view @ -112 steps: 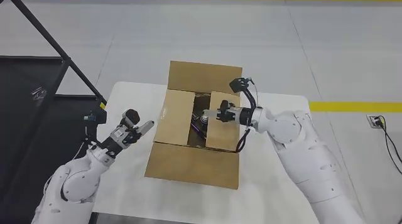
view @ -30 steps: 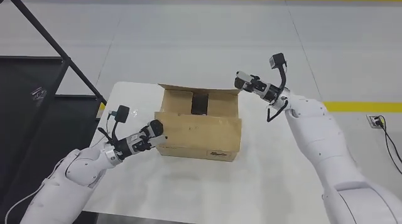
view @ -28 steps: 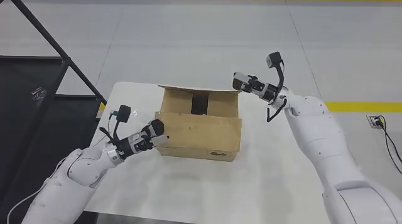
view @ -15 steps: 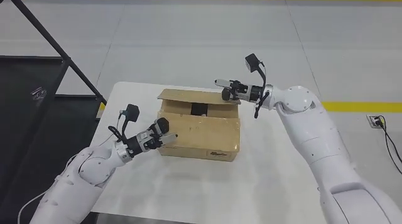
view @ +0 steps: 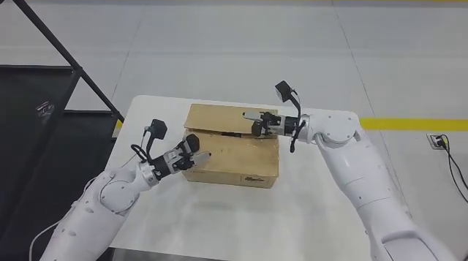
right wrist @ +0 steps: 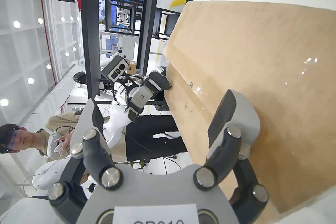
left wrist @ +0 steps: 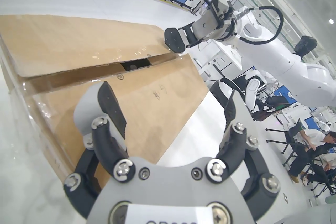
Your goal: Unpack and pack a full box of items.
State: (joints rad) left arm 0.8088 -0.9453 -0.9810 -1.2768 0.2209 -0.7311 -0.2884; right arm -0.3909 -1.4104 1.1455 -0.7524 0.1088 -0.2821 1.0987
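Right end effector [view: 253, 119], spread apart, rests atop the nearly closed box [view: 234, 160] mid-surface [view: 314, 210]; left end effector [view: 199, 157], also apart, sits at its near side; cardboard judged light, stiff, flaps springy, so grip flap edges.

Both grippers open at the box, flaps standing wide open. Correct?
No, the flaps are folded down over the box, leaving just a narrow gap at the seam, per the left wrist view. The left gripper and right gripper are both open at the box.
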